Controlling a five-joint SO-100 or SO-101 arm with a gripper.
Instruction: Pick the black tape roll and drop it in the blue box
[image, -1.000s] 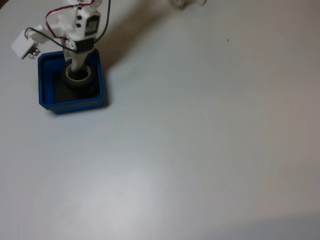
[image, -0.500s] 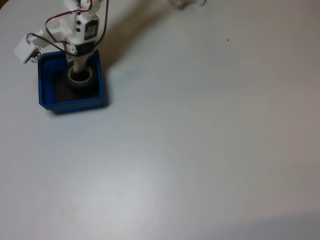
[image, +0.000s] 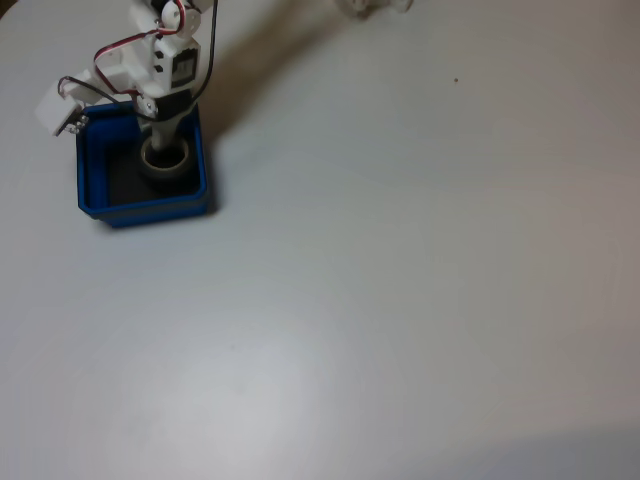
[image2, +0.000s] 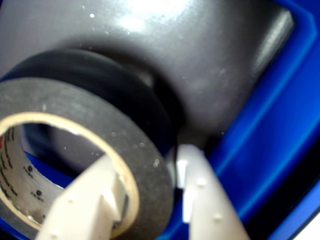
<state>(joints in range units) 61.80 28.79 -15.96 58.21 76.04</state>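
The black tape roll (image: 164, 172) with its pale core is down inside the blue box (image: 140, 210) at the upper left of the fixed view, close to the box's right wall. My gripper (image: 160, 143) reaches down into the box from above. In the wrist view the gripper (image2: 150, 175) straddles the wall of the tape roll (image2: 100, 115): one white finger (image2: 95, 200) is inside the core, the other (image2: 197, 195) is outside, and both press close on the tape. The box's dark floor (image2: 190, 55) and blue wall (image2: 260, 150) lie behind it.
The pale table (image: 400, 280) spreads wide and bare to the right of and below the box. The arm's white body with red and black wires (image: 150, 60) rises over the box's top edge. A faint white object (image: 372, 6) sits at the top edge.
The gripper and the tape roll have shifted together a little to the right and downward in the fixed view, staying inside the box.
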